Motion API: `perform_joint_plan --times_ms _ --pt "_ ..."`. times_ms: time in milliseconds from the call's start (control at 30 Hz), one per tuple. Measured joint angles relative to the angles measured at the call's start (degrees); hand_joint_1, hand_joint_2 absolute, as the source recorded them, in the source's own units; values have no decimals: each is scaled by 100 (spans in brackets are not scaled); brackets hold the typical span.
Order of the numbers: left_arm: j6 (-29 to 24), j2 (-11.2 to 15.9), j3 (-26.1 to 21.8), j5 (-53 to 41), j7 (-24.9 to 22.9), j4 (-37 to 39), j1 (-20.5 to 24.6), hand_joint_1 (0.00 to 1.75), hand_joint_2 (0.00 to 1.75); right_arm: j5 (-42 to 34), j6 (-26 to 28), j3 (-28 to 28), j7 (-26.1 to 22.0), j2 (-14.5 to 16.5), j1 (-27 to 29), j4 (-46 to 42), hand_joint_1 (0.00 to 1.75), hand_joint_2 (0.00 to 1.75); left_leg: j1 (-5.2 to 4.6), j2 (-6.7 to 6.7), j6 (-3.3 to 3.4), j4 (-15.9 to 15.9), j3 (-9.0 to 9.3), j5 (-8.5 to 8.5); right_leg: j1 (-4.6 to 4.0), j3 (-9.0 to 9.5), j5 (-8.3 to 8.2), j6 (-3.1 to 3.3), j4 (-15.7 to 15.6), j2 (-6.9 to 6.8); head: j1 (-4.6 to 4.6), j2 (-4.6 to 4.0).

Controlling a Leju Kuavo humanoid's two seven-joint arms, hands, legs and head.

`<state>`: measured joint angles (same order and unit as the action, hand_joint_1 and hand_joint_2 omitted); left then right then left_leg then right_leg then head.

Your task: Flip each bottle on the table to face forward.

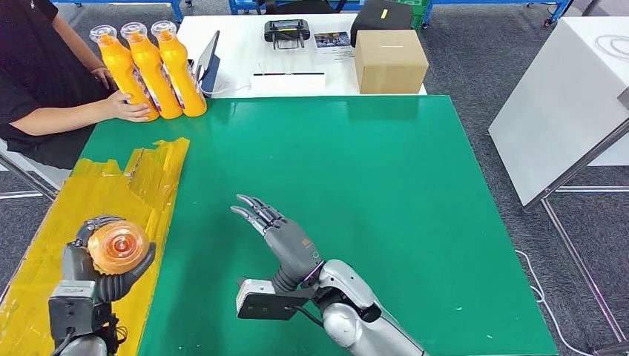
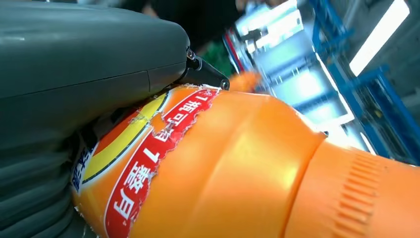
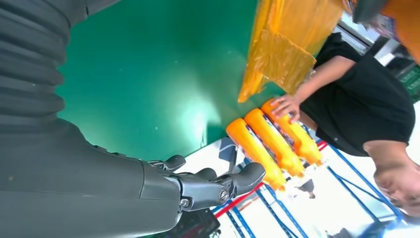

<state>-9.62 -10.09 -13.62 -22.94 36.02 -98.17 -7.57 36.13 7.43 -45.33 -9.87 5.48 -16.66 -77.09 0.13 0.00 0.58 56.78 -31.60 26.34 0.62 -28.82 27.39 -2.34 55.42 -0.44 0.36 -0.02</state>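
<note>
Head view: green table with a patch of crinkled yellow tape sheeting along its left edge. Left hand low at the left over the yellow patch, fingers wrapped around an orange bottle seen cap-on, so the clear ridged cap faces the camera. Right hand over the bare green, palm edge-on, fingers straight and slightly spread, holding nothing, apart from any bottle. At the far left corner three orange bottles stand upright side by side, touching; a person in a black top rests a hand against the leftmost one. Behind the green surface a white table carries a cardboard box, a black device and a tablet-like item leaning on edge. Left wrist view: grey hand cover pressed against the held bottle, orange body with a torn red-and-yellow label bearing white characters; ribbed orange neck toward one side. Right wrist view: right hand's fingers extended and free above the green surface; beyond them the three bottles, the person's hand on one, yellow sheeting near them.
</note>
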Motion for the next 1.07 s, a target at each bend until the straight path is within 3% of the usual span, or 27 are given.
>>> perform_joint_plan --times_ms 100,167,267,333,500,767,800,900,933,1067 --pt "-440 44 -104 -560 -23 216 113 175 175 -7 -14 0 -11 -36 0 -81 0 175 0 1 0 0 1 0 0 0 0 0 0 0 0 0" --pt "-1104 89 -133 -1504 -173 415 177 175 175 -63 -25 1 -61 -67 0 -138 0 175 0 1 0 0 0 0 1 0 0 0 0 0 1 0" --pt "-2314 202 -115 -3476 -767 904 287 175 175 -249 -78 8 -176 -134 -11 -240 0 175 -2 1 0 0 0 0 2 0 0 0 0 0 1 0" --pt "-2740 309 -44 -4485 -1207 1361 371 175 175 -361 -130 16 -221 -182 -37 -287 0 175 -2 1 0 0 0 0 2 0 0 0 0 0 1 0" --pt "-2928 546 322 -5737 -1848 2617 604 175 175 -487 -219 22 -239 -247 -167 -317 0 175 -2 2 0 0 1 0 2 1 -1 -1 0 1 -1 0" --pt "-2882 738 806 -6158 -2229 3524 889 175 175 -546 -268 20 -239 -257 -242 -319 0 175 -3 -14 0 -1 10 0 2 18 0 0 0 -8 -1 0" --pt "-2875 757 834 -6179 -2244 3568 914 143 175 -549 -273 20 -239 -257 -244 -319 0 175 -3 -14 0 -1 16 0 2 23 0 0 0 -8 -2 0" --pt "-2797 822 913 -6203 -2265 3675 976 12 44 -562 -297 19 -239 -256 -255 -319 0 175 -3 -17 0 -3 30 -1 2 39 0 0 0 -9 -1 0" --pt "-2738 847 929 -6158 -2246 3707 997 0 0 -566 -306 17 -239 -256 -262 -319 0 175 -3 -18 0 -3 37 -1 2 46 0 1 0 -11 -2 0" --pt "-2428 936 949 -5684 -2005 3790 1082 0 0 -576 -324 11 -239 -255 -286 -319 0 175 -3 -25 0 -5 65 -2 1 76 1 1 0 -21 -1 0"
